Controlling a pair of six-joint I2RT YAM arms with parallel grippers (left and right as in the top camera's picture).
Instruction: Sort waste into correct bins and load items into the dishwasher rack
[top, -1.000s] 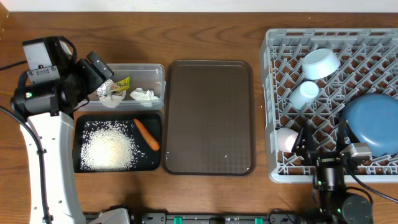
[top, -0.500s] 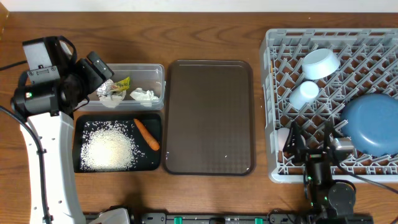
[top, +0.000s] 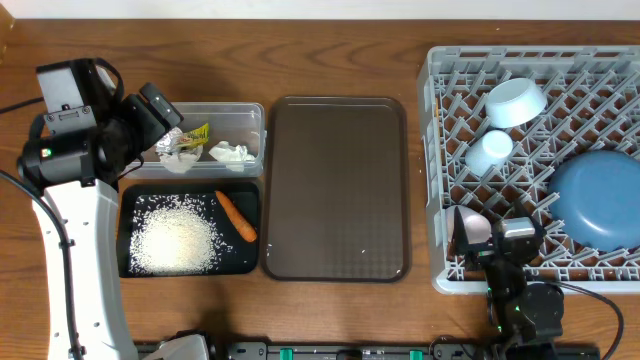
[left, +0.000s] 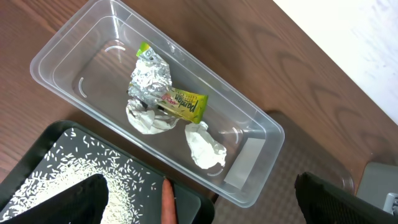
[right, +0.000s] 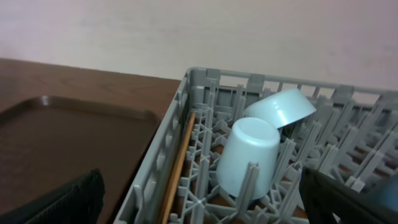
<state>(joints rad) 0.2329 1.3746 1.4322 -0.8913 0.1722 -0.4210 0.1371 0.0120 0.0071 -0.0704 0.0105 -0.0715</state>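
Right tool (right: 200, 180) gapes empty at the dishwasher rack's (top: 436, 150) front edge. Left tool (left: 200, 183), likewise open w/ nothing in it, hangs well off from the rack, over the clear tub (left: 245, 165). Plate (top: 598, 200), light-blue cup (top: 490, 152), bowl (top: 516, 102) & chopsticks (right: 179, 168) sit in the rack. Looks finished; next is prob. parking both arms.

serving tray (top: 338, 188): dark brown, rectangular, lying flat, centre of frame | table (top: 330, 55): brown wood, under it | wall (right: 186, 28): pale, upper background
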